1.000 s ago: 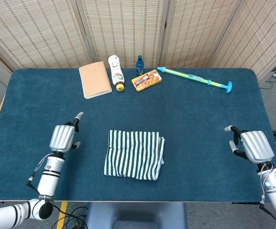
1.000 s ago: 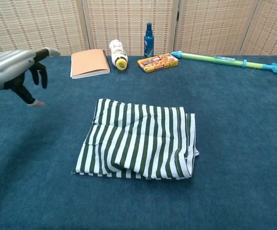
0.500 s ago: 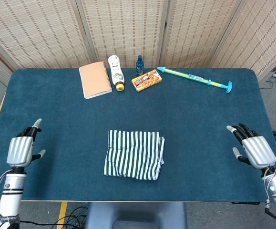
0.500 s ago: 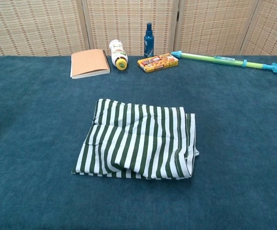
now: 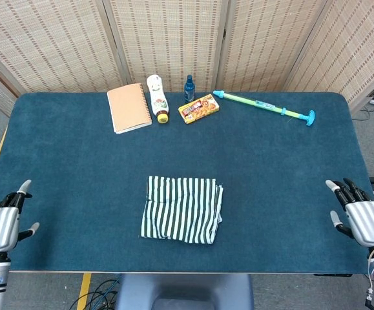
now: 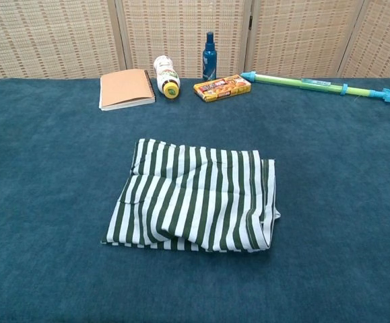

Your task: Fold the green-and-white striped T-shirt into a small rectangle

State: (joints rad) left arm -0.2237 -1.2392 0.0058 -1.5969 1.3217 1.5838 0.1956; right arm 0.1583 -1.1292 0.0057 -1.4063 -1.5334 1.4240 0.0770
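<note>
Folded shirt [image 5: 182, 218] mid-surface [image 5: 270, 168], left hand [image 5: 1, 224] and right hand [image 5: 363, 216] at the edges, fingers spread, empty.

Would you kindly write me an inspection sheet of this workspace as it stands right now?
Surface: blue carpeted table, flat.
Job's things: green-and-white striped T-shirt lies folded into a small, slightly uneven rectangle at centre front.
Clutter: along the far edge, a tan spiral notebook, a white bottle lying down, a blue spray bottle upright, a snack box, a green-and-blue water squirter.
Hands: left hand and right hand are at the table's side edges, fingers spread, holding nothing.
Cables: wires under the front edge.
Surroundings: woven folding screen behind.
</note>
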